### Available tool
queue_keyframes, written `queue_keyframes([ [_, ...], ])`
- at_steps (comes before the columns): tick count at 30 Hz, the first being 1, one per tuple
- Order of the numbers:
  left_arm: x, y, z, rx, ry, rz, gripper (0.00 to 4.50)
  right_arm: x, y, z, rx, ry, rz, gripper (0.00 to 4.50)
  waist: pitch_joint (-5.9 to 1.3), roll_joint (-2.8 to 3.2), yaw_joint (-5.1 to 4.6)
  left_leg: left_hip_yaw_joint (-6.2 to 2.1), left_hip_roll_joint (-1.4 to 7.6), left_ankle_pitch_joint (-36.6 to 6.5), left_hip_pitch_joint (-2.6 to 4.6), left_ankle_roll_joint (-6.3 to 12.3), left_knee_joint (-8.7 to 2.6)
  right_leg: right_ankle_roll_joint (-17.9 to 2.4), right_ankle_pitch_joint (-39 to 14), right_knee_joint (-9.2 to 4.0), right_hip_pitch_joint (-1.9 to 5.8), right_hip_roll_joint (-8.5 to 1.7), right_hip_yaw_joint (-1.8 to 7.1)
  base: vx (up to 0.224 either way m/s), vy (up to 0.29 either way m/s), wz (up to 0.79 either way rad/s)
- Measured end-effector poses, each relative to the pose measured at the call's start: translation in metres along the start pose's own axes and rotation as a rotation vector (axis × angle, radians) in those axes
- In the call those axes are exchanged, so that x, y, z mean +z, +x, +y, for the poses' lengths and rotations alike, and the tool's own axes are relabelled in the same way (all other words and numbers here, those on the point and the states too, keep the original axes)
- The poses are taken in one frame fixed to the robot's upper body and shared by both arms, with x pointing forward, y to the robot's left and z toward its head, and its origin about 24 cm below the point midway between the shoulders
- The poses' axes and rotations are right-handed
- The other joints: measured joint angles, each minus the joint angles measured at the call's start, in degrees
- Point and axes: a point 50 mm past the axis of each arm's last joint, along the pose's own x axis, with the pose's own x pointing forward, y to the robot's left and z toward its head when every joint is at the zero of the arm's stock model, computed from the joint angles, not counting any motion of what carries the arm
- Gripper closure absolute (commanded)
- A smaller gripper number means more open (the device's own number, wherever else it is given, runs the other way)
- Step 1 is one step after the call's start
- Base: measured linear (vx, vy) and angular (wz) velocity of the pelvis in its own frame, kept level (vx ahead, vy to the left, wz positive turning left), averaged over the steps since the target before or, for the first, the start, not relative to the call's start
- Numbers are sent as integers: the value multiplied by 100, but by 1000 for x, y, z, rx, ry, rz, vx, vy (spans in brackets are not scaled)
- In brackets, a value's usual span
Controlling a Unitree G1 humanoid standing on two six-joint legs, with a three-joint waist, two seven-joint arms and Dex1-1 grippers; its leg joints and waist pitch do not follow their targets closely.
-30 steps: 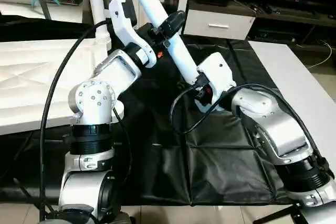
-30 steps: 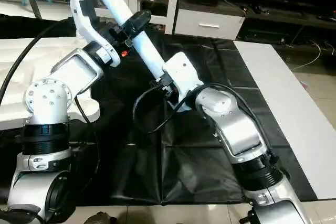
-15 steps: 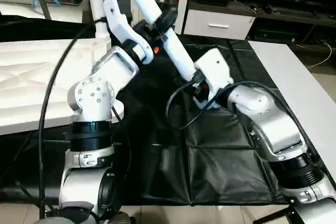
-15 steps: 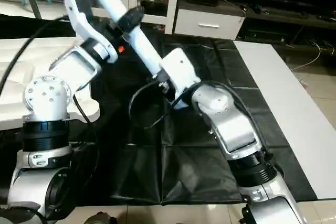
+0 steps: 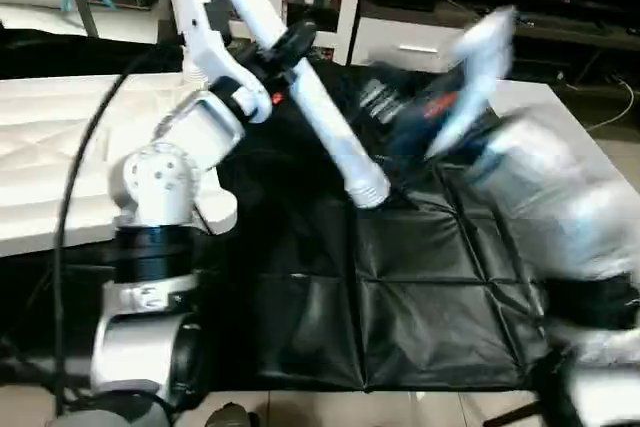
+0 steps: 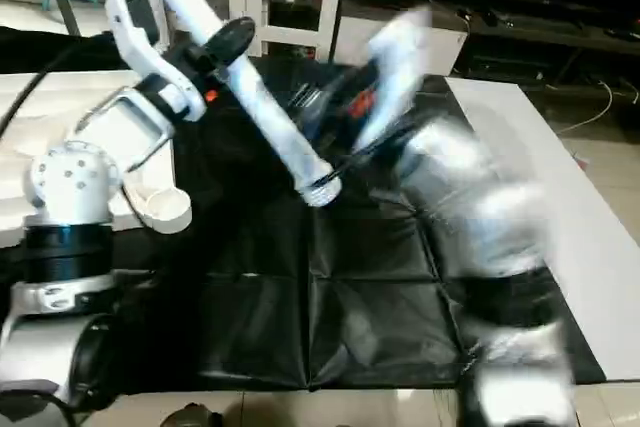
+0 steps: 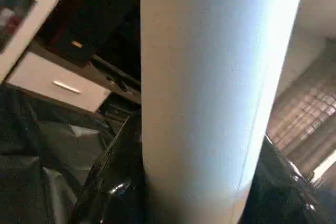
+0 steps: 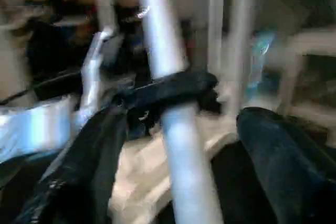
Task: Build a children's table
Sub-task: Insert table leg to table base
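Table leg: long white tube, smooth plastic, slightly tapered. Long axis runs on a diagonal, high end up and away toward the robot's left, low end down and toward the robot. The low end is a short stepped collar, hanging free above the black sheet and touching nothing.

Left hand: its black fingers are clamped around the leg partway up the tube, so the leg is carried by this hand alone. In the left wrist view the tube rises between the two glossy black fingers.

Right hand: heavily smeared by motion, off the leg and raised beside its lower part, on the robot's right. In the right wrist view its two black fingers stand wide apart with nothing between them; beyond them the leg crosses the picture with the left hand's dark fingers wrapped around it.

Tabletop: white plastic panel, lying flat on the robot's left with its ribbed underside up. One round corner socket shows near the left forearm. A second white leg stands upright at its far edge.

Black sheet: creased into squares, thin and shiny, covering the desk, whose white top shows on the right.
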Motion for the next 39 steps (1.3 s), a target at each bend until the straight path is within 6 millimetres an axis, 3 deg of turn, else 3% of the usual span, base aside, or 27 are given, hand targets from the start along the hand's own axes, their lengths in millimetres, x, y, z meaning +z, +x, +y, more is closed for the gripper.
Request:
queue_keyframes([
  [3, 4, -2, -5, -76, 1, 35, 276, -2, -20, -16, -13, 59, 98, 51, 0, 0, 16, 1, 0, 0, 1, 0, 0, -1, 1, 0, 0, 0, 1, 0, 0, 0],
  [8, -1, -2, -13, -188, -13, 117, 276, -11, -29, -18, 54, 194, 161, 51, 1, 2, 27, 1, 2, 1, 1, -1, -1, -1, 1, 4, -5, 0, -1, 0, 0, 0],
  [14, -3, -6, -26, -318, -17, 178, 276, -21, -24, -10, 152, 241, 218, 51, 1, 1, 34, 1, 2, 1, 1, -1, -1, -2, 1, 4, -5, 0, -1, 0, 0, 0],
  [21, -6, -14, -46, -551, 137, 284, 276, -43, -20, 12, 343, 186, 348, 51, 1, 1, 93, 2, 2, 1, 0, -1, -1, -2, 1, 2, -4, -2, 0, 0, 0, 0],
  [24, -11, -13, -50, -599, 165, 319, 276, -52, -15, 15, 365, 94, 415, 51, 0, 0, 90, 2, 2, 2, 2, -2, 0, -5, 3, 4, -3, -3, -1, 0, 0, 0],
  [28, -12, -12, -54, -647, 181, 338, 276, -59, -10, 19, 390, 72, 420, 51, 0, 0, 81, 2, 2, 2, 2, -3, 0, -6, 4, 8, -5, -3, -2, 0, 0, 0],
  [32, -14, -12, -61, -713, 207, 359, 276, -77, -9, 25, 429, 70, 473, 51, -1, -2, 79, 4, 2, 2, 0, -2, 0, -5, 3, 5, -6, -3, 0, 0, 0, 0],
  [39, -17, -13, -63, -768, 219, 388, 276, -84, -10, 29, 485, 37, 494, 51, -1, -2, 78, 4, 2, 2, 0, -2, 0, -6, 4, 7, -6, -3, -1, 0, 0, 0],
])
